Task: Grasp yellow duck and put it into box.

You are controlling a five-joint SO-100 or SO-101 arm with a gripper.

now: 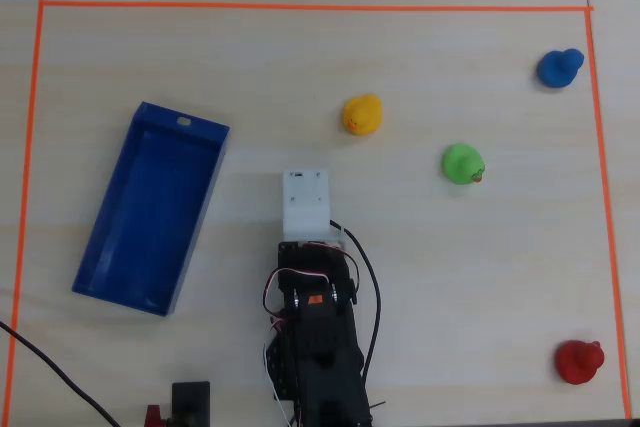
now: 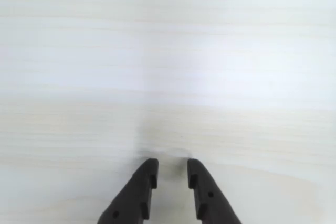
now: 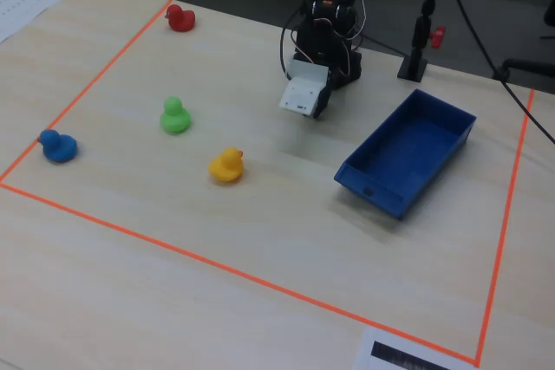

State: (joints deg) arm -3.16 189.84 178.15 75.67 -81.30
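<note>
Wrist view: two dark fingers of the gripper (image 2: pixel 172 174) come in at the bottom edge with only a narrow gap between them, nothing held. Pale wood-grain table (image 2: pixel 168 66) fills the rest; no duck in sight here.

Overhead view, taking the arm (image 1: pixel 318 347) as landmark. It sits at the bottom middle, folded, its white head pointing up-frame. The box (image 1: pixel 150 207), long, blue and shallow, lies to the arm's left and is empty. The yellow duck (image 1: pixel 362 114) stands beyond the head and slightly to its right, on bare table, touching nothing. The green duck (image 1: pixel 463 163) is further right, near the yellow one but apart. The blue duck (image 1: pixel 559 68) is far right at the top, by the orange tape line (image 1: pixel 300 7); the red duck (image 1: pixel 579 361) is far right at the bottom.

Handling, as a guess: the yellow duck looks small, light and rounded, probably smooth and apt to slip or tip. Taking hold low across the body's sides seems safer than at the head. The fingers would need to spread more first.

Fixed view: the table is flat and matt, the tape marking a rectangle around everything. Behind the arm are a dark stand (image 3: pixel 422 32) with cables and a dim floor.
</note>
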